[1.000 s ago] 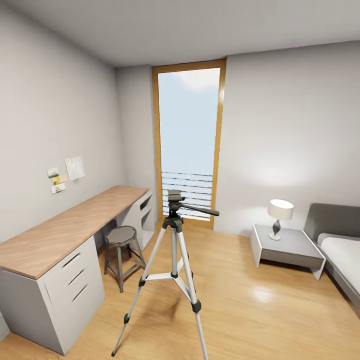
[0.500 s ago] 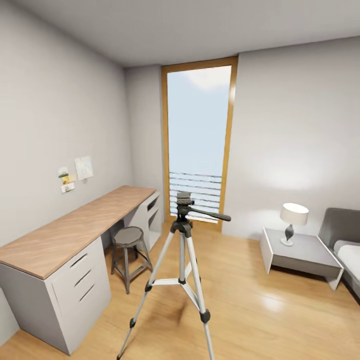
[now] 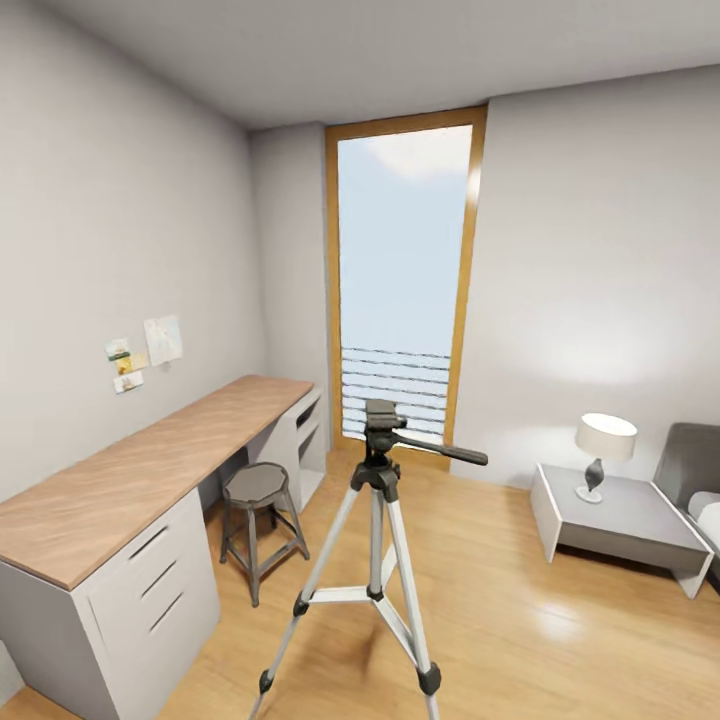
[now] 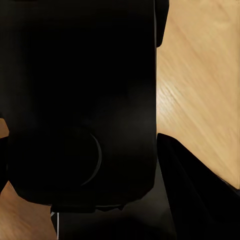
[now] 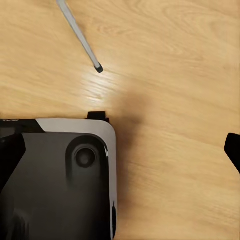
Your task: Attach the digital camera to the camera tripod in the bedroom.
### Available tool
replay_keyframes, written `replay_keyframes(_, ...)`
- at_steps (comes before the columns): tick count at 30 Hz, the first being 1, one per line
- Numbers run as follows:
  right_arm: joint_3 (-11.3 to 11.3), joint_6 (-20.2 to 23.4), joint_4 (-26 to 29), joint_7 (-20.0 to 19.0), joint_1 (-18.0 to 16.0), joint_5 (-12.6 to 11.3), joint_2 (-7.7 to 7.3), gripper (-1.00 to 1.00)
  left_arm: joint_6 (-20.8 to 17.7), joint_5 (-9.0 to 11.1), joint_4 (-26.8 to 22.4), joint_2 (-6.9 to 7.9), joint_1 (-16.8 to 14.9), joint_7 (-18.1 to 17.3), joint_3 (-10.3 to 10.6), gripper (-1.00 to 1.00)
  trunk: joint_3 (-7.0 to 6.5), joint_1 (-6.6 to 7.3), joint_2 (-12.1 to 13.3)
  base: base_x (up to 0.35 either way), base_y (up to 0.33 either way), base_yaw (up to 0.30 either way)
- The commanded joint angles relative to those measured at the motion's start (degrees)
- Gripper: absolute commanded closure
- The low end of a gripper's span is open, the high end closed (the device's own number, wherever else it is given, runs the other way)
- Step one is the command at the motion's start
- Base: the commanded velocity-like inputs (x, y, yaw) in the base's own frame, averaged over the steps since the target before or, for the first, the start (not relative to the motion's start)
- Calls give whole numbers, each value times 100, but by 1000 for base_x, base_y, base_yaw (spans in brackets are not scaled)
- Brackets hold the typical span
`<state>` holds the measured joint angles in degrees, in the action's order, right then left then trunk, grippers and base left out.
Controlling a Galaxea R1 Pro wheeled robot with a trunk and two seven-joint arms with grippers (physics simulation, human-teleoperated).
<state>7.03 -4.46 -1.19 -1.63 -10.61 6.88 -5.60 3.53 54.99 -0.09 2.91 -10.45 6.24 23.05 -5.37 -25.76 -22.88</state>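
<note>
My head view is bright and evenly lit: daylight pours through the tall window (image 3: pixel 404 280), a soft glow spreads on the right wall above the lamp (image 3: pixel 604 448), and the floor (image 3: pixel 560 620) shows pale glare patches. Walls bow slightly at the edges. My left wrist view is mostly black, detail lost; my right wrist view is sharp, with one glare spot.

A wood-topped white desk (image 3: pixel 130 480) runs along the left wall, with a grey metal stool (image 3: pixel 258 520) beside it and small notes (image 3: pixel 140 352) pinned above. A white lamp (image 3: pixel 603 450) stands on a low grey table (image 3: pixel 640 525).
</note>
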Motion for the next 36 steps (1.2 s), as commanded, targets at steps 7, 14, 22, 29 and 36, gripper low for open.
replay_keyframes(7, 47, -21, -13, -13, -4, 59, -4, -100, 7, 34, 0, -1, -1, 9, 52, 100, 2, -3, -4, 27, 9, 0)
replay_keyframes(14, 44, -22, -13, -16, -3, 66, -2, -100, 5, 33, -3, -1, -1, 9, 51, 100, 2, -3, -4, 3, 1, 0)
replay_keyframes(22, 46, -6, -13, -29, -3, 60, 28, -100, 1, 33, -3, -1, -1, 9, 52, 100, 2, -3, -4, 0, 0, 0)
replay_keyframes(29, 50, -3, -13, -31, -2, 59, 25, -100, 0, 37, -7, -1, 0, 9, 53, 100, 2, -3, -4, 0, 0, 0)
replay_keyframes(36, 52, -2, -13, -53, -2, 59, 21, -100, 4, 44, -8, -1, -1, 9, 51, 100, 2, -3, -4, 0, 0, 0)
